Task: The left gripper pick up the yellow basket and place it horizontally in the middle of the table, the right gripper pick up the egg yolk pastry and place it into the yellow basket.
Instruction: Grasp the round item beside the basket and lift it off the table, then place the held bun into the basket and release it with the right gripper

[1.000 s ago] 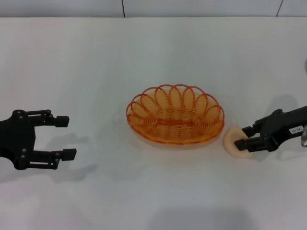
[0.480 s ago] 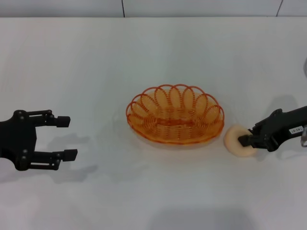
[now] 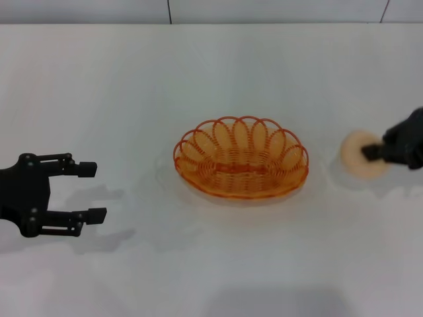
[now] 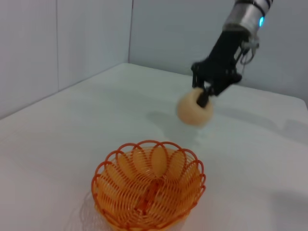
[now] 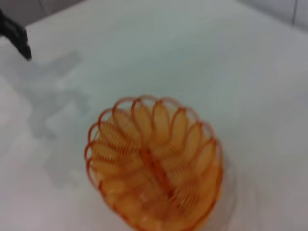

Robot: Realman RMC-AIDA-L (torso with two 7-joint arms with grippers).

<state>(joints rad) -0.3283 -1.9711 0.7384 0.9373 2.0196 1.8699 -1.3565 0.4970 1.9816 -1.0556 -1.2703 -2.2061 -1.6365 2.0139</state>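
Note:
The yellow basket (image 3: 242, 166) lies empty and lengthwise across the middle of the white table (image 3: 211, 72); it also shows in the left wrist view (image 4: 149, 186) and the right wrist view (image 5: 155, 162). My right gripper (image 3: 371, 152) is shut on the egg yolk pastry (image 3: 357, 156) and holds it in the air to the right of the basket, clear of the table. The left wrist view shows the pastry (image 4: 192, 109) hanging from the right gripper (image 4: 206, 95) beyond the basket. My left gripper (image 3: 91, 192) is open and empty, well left of the basket.
A white wall with tile seams (image 3: 169, 10) runs behind the table's far edge. The tip of a left finger (image 5: 19, 41) shows far off in the right wrist view.
My right gripper closed on the pastry beside the basket, then lifted it up and away to the right. The left gripper and the basket have stayed put.

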